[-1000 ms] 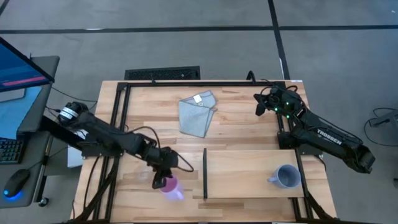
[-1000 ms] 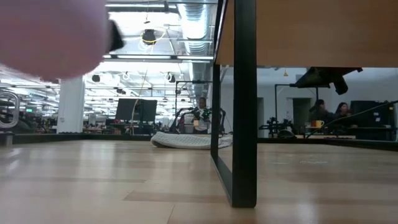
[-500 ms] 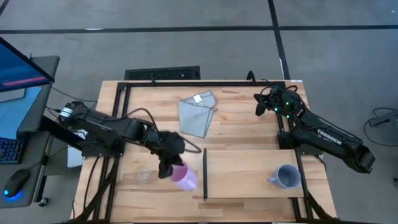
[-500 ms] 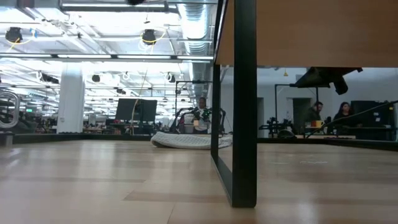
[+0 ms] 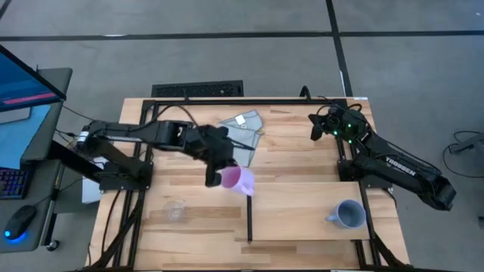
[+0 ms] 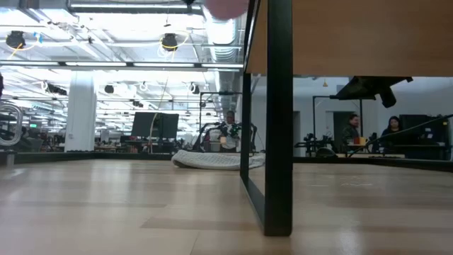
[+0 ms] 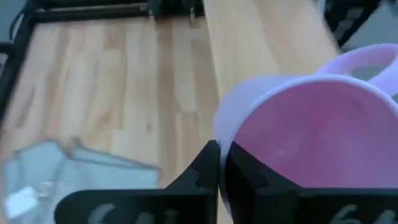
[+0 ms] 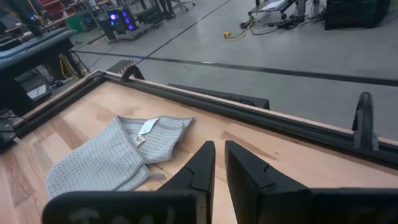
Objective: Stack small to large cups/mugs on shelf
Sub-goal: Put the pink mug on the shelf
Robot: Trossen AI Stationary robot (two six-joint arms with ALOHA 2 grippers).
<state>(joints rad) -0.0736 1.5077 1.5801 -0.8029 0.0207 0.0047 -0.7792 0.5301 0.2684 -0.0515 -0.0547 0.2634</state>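
Note:
My left gripper [image 5: 217, 175] is shut on the pink-purple mug [image 5: 239, 181], high above the table's middle, just off the shelf's far left corner. The mug also shows at the top of the low view [image 6: 226, 7]. The clear cup [image 5: 175, 210] stands on the table at the near left. The grey-blue mug [image 5: 348, 214] stands on the light-wood shelf [image 5: 302, 204], near its right end. The shelf's black divider strip [image 5: 249, 215] runs along its left end. My right gripper [image 5: 313, 125] waits, shut and empty, at the far right. My left gripper pinches the mug's rim wall [image 7: 219, 134], one finger [image 7: 245, 174] inside the mug and the other [image 7: 202, 171] outside. The grip is on the side opposite the handle [image 7: 367, 59]. The mug is lifted clear of the table and hangs tilted.
A folded light-blue cloth [image 5: 246, 130] lies at the table's far middle, partly under my left arm; it also shows in the right wrist view [image 8: 118, 155]. The black frame [image 5: 197, 102] runs along the table's far edge. Bare shelf board lies between the divider and the grey-blue mug.
My left gripper has lifted the pink-purple mug off the table at the near left. It has carried the mug up, toward the table's right and far edge, to above the middle. The clear cup, hidden before, has stayed where it was.

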